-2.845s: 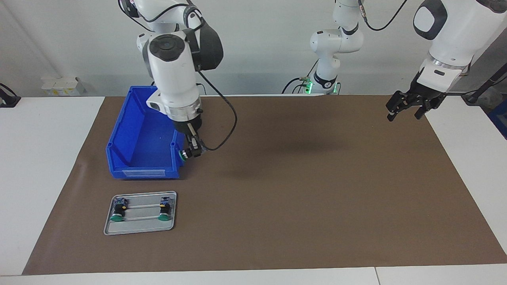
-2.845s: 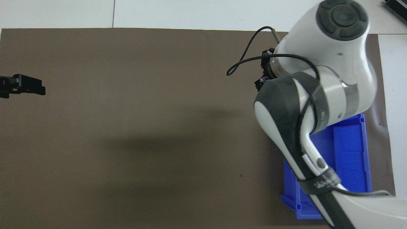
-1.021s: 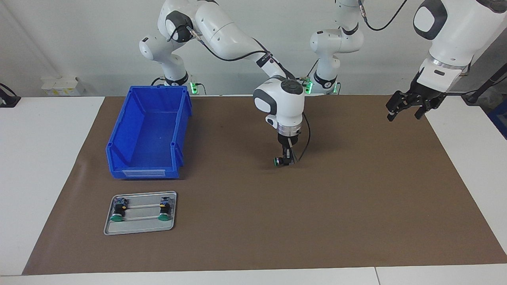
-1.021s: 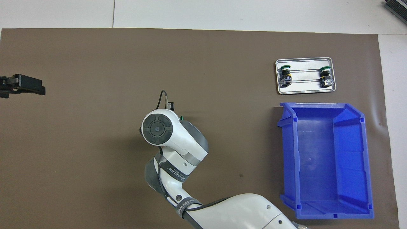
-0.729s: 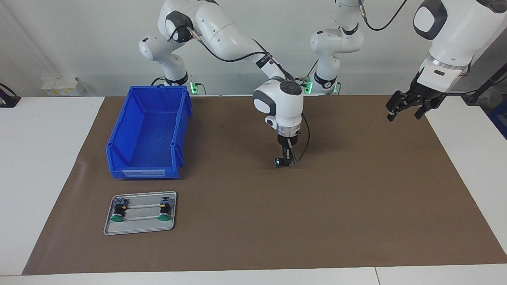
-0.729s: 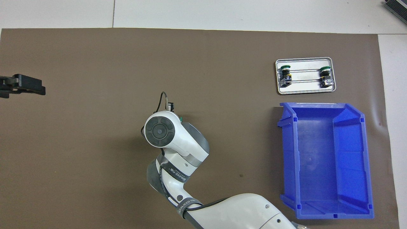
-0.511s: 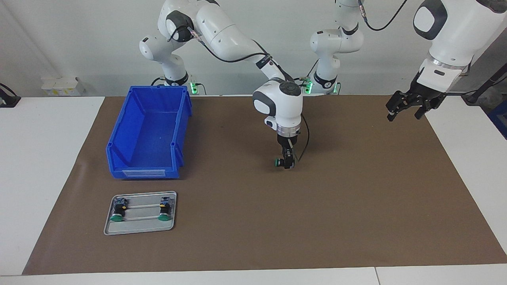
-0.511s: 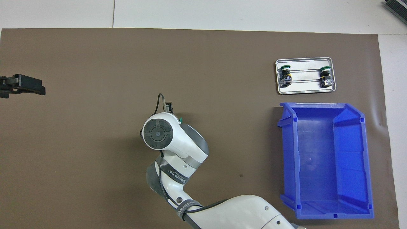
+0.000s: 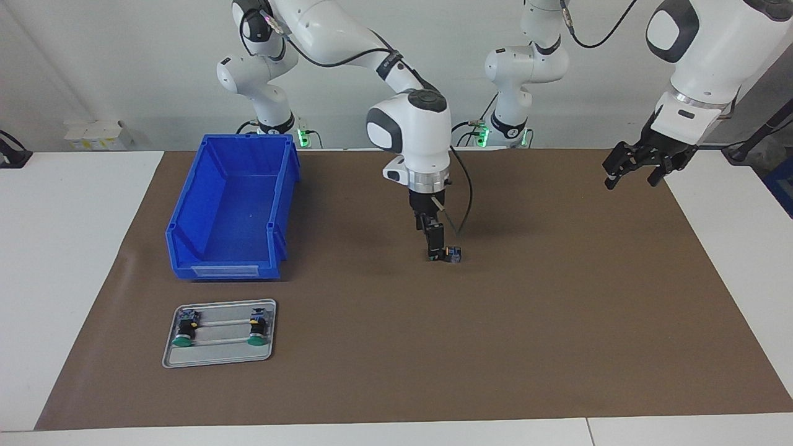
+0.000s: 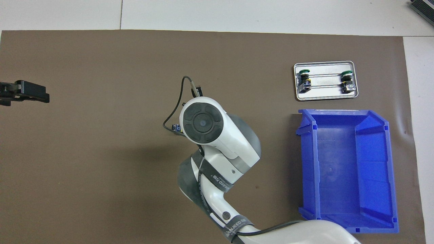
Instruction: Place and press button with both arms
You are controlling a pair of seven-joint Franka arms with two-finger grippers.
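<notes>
The button lies on its side on the brown mat, about mid-table, its blue and yellow end toward the left arm's end. My right gripper points straight down at it, and its black hand covers the button's middle and most of the green cap. In the overhead view only the button's blue end shows beside the right arm's wrist, which hides the gripper. My left gripper is open and empty, waiting in the air over the mat's edge at the left arm's end; it also shows in the overhead view.
A blue bin stands empty toward the right arm's end. A small metal tray, farther from the robots than the bin, holds two twin green-capped buttons.
The right arm carried the button from beside the bin to mid-mat and lowered it. In the last half second its wrist rose and turned upright; the button now lies on the mat.
</notes>
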